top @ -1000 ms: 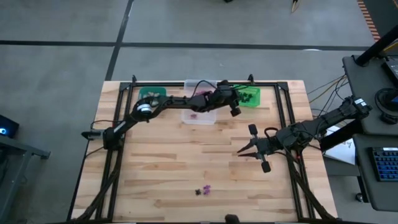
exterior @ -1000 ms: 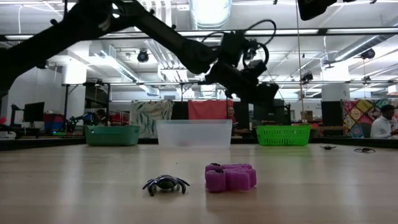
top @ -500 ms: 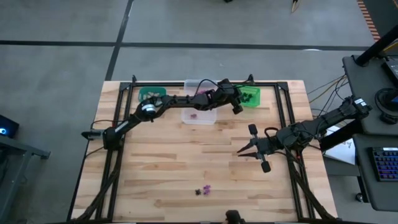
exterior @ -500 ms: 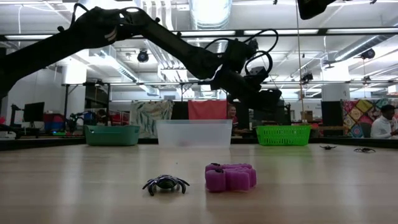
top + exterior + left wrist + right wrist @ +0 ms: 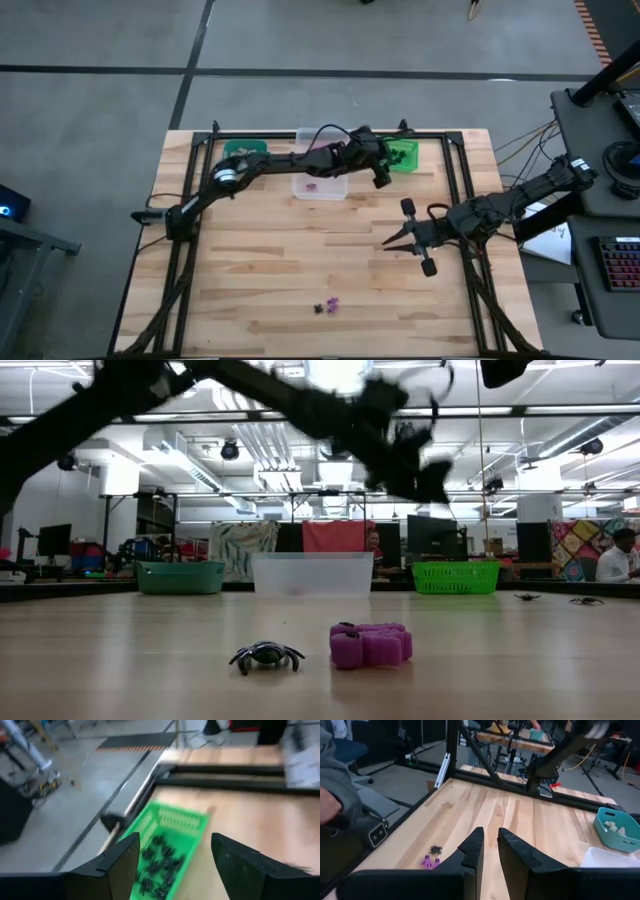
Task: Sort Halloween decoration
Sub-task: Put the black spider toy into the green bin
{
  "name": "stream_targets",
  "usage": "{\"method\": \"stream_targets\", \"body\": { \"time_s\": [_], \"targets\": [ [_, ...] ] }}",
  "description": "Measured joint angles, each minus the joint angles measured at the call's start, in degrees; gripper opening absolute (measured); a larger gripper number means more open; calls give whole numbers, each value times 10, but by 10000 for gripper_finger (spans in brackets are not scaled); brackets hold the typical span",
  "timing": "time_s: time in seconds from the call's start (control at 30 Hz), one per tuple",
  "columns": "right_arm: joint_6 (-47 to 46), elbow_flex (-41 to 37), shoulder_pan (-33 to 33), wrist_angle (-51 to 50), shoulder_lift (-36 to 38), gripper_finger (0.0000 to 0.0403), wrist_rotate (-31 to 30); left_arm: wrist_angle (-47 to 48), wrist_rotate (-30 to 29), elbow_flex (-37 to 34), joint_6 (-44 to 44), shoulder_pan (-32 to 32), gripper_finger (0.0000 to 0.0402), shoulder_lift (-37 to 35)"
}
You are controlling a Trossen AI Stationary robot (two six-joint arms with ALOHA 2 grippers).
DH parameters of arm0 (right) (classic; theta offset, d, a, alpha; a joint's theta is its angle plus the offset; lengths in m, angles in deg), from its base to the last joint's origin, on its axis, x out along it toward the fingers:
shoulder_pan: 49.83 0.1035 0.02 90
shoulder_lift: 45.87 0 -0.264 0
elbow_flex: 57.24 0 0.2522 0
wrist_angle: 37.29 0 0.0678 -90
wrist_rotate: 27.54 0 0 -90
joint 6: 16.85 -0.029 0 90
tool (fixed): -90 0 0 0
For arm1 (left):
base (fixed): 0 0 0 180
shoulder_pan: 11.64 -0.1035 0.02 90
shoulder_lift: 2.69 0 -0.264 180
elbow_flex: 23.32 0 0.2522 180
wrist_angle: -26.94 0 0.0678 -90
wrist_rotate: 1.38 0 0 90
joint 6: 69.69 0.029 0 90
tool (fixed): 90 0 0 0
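Near edge of table (image 5: 260, 270): two trinkets left unsorted, a black spider (image 5: 266, 656) and just beside it a purple piece (image 5: 371, 644), apart, both flat on the wood. In the low view the purple piece's long axis runs across the picture; the spider is squat, legs splayed all round, no clear heading

Mid-table, right side: right gripper (image 5: 388, 246) waits, jaws narrow, nothing between them — the right wrist view shows the two trinkets ahead of its fingers (image 5: 470, 851)

Far edge, three bins in a row: teal bin (image 5: 243, 153) with pale pieces, clear bin (image 5: 322, 186) with purple ones, green bin (image 5: 401, 155) with black spiders. Left gripper (image 5: 380, 172) hovers at the green bin's near corner, jaws wide and empty; the left wrist view looks down into the green bin between its fingers (image 5: 123, 859)

Step in hand, as I judge it: drop into green bin just made. Next move calls for a reach to the near pair — spider to green, purple to clear; they sit close, so a narrow approach from above to take one without nudging the other
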Motion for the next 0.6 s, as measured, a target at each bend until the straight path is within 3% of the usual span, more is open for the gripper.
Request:
{"method": "stream_targets", "body": {
  "time_s": [0.13, 0.3, 0.6],
  "targets": [
    [-5, 0, 3, 13, 3, 52, 1, 35, 0, -35, 23, 26, 223, -71],
    [-1, 0, 11, 21, 5, 52, 11, 20, 6, -161, 0, 56, 214, -180],
    [0, 0, 21, 26, 5, 52, 11, -169, 5, -404, -51, 132, 212, -353]
  ]
}}
